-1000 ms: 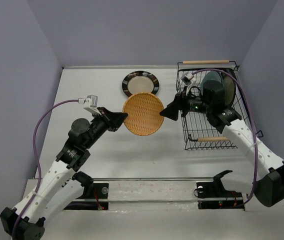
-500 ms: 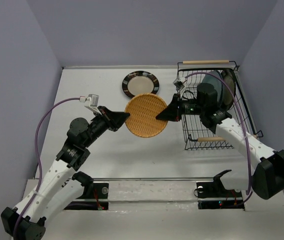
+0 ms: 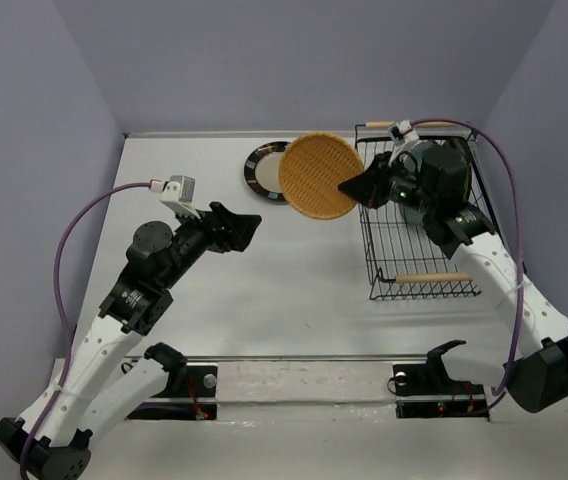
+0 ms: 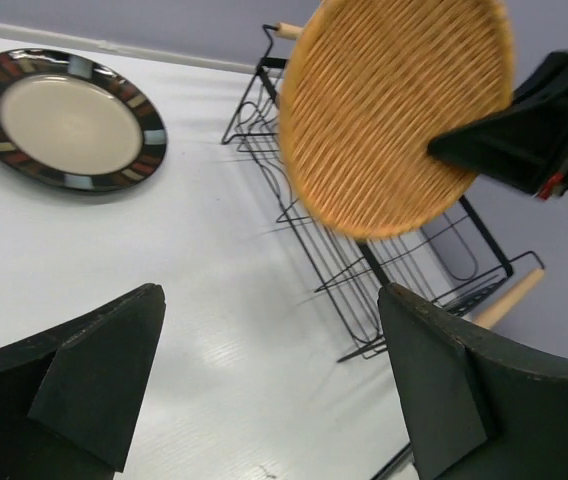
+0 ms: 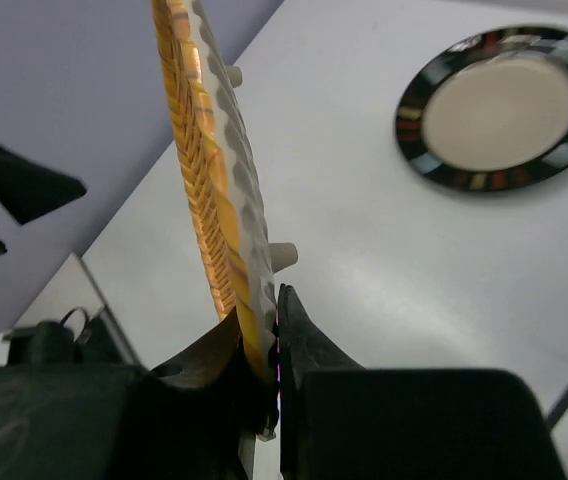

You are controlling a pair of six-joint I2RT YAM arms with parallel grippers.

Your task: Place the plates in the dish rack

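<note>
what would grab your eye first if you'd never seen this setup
The orange wicker plate stands out first, lifted off the table and pinched at its rim by the right end effector beside the black dish rack. Next come the striped-rim plate lying flat at the table's far side, and the left end effector, open and empty.

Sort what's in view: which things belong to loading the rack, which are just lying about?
Job: round orange woven wicker plate, in right end effector; round cream plate with dark striped rim; black wire dish rack with wooden handles.
Bystanders: purple arm cables; black brackets at the near edge.
</note>
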